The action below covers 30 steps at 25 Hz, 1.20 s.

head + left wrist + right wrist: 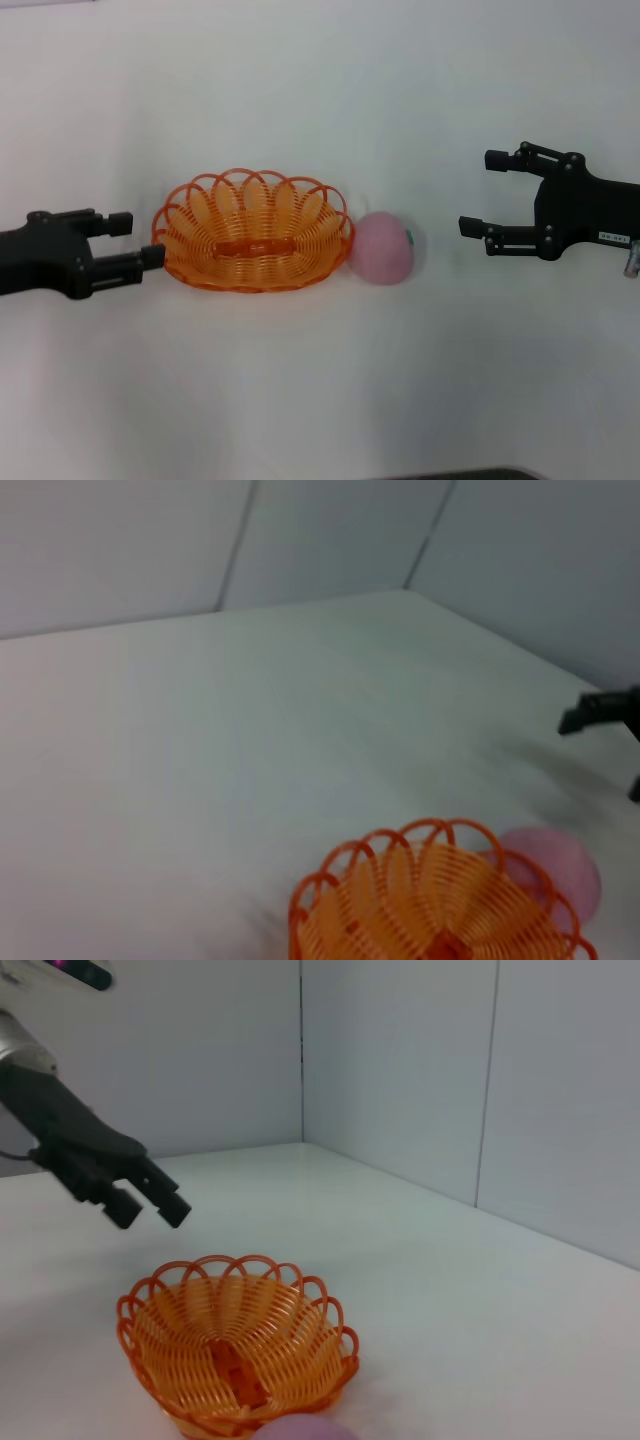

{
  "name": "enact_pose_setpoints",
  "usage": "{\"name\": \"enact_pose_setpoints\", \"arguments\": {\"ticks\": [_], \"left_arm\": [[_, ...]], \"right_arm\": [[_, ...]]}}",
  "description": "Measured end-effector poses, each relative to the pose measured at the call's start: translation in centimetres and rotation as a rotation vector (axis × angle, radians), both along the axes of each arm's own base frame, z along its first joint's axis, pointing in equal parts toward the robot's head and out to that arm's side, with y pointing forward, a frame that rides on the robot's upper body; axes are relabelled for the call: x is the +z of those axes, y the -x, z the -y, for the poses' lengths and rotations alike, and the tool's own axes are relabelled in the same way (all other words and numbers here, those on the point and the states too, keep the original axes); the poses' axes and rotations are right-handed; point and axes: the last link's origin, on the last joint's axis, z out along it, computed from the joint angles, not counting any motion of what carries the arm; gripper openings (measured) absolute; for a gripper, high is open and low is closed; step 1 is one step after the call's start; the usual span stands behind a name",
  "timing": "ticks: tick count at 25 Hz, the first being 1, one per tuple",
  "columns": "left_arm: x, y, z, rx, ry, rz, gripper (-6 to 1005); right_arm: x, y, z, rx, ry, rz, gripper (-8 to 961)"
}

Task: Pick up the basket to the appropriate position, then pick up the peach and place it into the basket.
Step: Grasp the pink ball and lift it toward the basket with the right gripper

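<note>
The basket [254, 232] sits on the white counter [320, 400], upright and holding nothing. The peach [382, 248] rests on the counter against the basket's rim, on the side toward the right claw, its green leaf mark turned away from the basket. The left claw [137, 242] hangs just beside the basket's opposite end, fingers spread apart, its lower fingertip right at the rim. The right claw [478, 193] hangs well apart from the basket, beyond the peach, fingers spread wide and grasping nothing.

orange basket [252, 232], pale-pink peach [381, 248], white table [320, 400]
</note>
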Motion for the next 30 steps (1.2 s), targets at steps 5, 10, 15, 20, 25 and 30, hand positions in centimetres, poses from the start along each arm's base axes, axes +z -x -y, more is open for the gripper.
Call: {"name": "enact_pose_setpoints", "arguments": {"ticks": [5, 10, 15, 20, 25, 30], "left_arm": [[0.3, 1.0, 1.0, -0.051, -0.009, -0.029, 665], [-0.4, 1.6, 2.4, -0.104, -0.006, -0.038, 665], [-0.8, 1.7, 3.6, -0.11, 0.017, -0.003, 672], [-1.0, 1.7, 4.5, -0.141, 0.017, 0.027, 679], [-1.2, 1.9, 5.7, -0.212, -0.04, 0.081, 686], [-1.2, 2.4, 6.3, -0.212, -0.065, 0.089, 693]], "right_arm": [[0.0, 0.0, 0.0, -0.001, -0.002, 0.0, 935], [-0.1, 0.1, -0.1, -0.004, -0.004, -0.005, 935], [-0.4, 0.3, -0.1, -0.004, 0.0, -0.006, 935], [-0.5, 0.2, 0.2, -0.004, 0.009, -0.011, 936], [-0.7, 0.2, 0.6, -0.003, 0.02, -0.016, 936], [-1.0, 0.2, 1.3, 0.005, 0.055, -0.031, 936]]}}
